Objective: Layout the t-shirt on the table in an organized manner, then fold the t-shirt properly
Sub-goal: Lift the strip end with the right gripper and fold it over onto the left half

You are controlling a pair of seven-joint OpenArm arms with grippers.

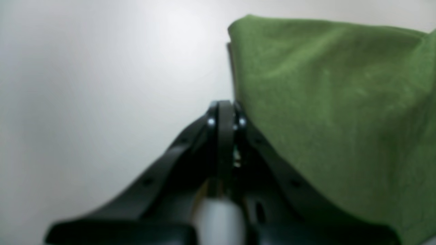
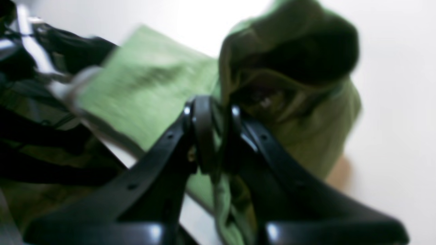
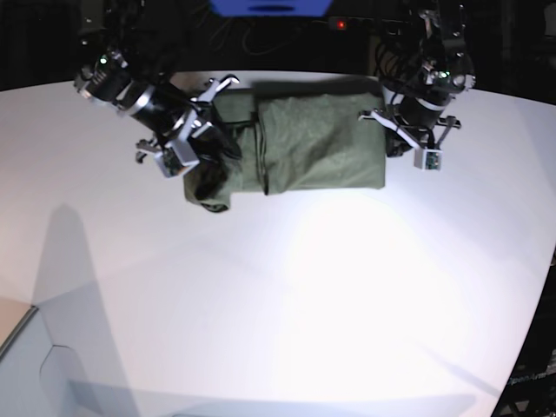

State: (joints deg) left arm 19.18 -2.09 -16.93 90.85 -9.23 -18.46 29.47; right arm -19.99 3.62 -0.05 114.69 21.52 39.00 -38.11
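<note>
**T-shirt folded at the far edge, right gripper pinching cloth**

Your t-shirt [image 3: 295,143] lies folded into a rough rectangle near the far edge of the table [image 3: 287,304]. The right gripper [image 2: 211,112] has its fingers [image 2: 201,136] narrowed onto a bunched fold of the olive fabric at one end of the shirt. The left gripper [image 1: 226,110] sits just beside the opposite edge, fingers pressed fully together, with nothing visible between them. Only the base view shows you the whole shirt and both arms. The right wrist view, though blurred, shows cloth running between the fingertips. The left wrist view shows the shirt's edge right beside the closed tips.
</note>
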